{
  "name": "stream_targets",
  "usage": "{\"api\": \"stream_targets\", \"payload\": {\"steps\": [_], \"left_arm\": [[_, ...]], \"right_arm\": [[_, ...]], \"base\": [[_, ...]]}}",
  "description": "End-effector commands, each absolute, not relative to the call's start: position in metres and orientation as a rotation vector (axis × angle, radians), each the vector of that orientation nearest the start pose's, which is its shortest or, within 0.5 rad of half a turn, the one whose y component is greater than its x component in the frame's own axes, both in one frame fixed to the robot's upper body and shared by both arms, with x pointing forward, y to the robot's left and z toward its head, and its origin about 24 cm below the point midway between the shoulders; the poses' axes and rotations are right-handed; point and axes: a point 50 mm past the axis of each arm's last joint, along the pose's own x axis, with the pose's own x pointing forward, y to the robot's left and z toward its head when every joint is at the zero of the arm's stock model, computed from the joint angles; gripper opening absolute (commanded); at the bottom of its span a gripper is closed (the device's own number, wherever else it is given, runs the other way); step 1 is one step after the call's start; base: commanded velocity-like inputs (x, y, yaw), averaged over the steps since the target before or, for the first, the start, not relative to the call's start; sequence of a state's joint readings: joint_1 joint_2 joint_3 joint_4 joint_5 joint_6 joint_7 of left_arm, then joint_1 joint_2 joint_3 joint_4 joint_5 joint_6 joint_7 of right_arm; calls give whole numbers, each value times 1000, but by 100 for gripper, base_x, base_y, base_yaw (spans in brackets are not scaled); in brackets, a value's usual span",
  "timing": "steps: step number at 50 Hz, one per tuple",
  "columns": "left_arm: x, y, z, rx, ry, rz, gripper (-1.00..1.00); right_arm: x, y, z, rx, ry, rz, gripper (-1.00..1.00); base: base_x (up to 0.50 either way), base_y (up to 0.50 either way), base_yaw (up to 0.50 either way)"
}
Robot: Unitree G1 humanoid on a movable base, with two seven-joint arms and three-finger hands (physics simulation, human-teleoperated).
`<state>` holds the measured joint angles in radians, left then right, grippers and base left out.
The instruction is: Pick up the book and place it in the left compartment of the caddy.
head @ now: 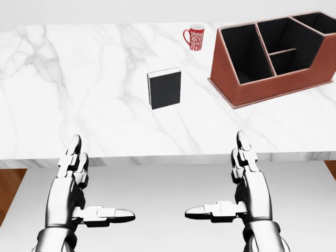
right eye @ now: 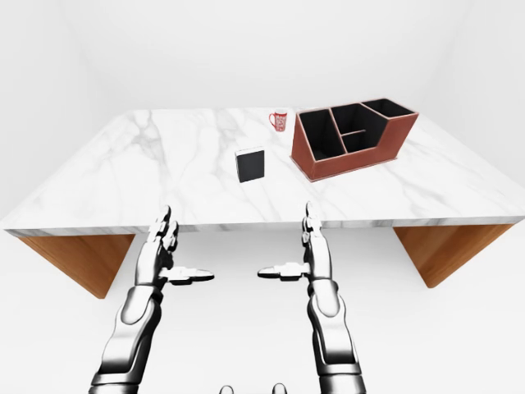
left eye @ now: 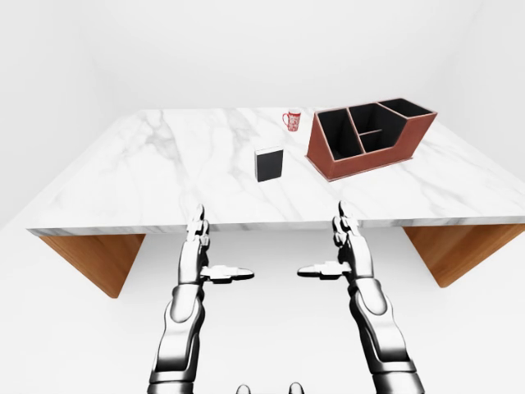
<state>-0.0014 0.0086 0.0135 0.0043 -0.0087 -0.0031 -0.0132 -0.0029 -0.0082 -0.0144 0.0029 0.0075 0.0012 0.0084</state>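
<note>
A black book with a white page edge stands upright on the marble table, near the middle of the head view. To its right sits the red-brown caddy with black compartments; its long left compartment holds nothing that I can see. Both hands hang below the table's near edge, apart from the book. My left hand is open, fingers up and thumb pointing inward. My right hand mirrors it, also open and holding nothing.
A red patterned mug stands above and between the book and the caddy. The table rests on wooden supports at both sides. White floor and white walls surround it.
</note>
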Motion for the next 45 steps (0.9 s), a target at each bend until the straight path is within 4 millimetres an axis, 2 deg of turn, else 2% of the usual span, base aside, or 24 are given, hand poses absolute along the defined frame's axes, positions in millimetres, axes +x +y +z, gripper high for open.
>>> {"api": "stream_targets", "payload": {"steps": [1, 16, 45], "left_arm": [[255, 160, 40, 2, -4, 5, 100], [254, 160, 40, 2, -6, 5, 100], [254, 160, 40, -3, -3, 5, 100]], "right_arm": [[256, -162, 41, 5, 9, -19, 100], [255, -162, 43, 8, 4, -24, 100], [256, -162, 41, 6, 15, -16, 100]], "base": [[0, 0, 0], [0, 0, 0], [49, -4, 0]]}}
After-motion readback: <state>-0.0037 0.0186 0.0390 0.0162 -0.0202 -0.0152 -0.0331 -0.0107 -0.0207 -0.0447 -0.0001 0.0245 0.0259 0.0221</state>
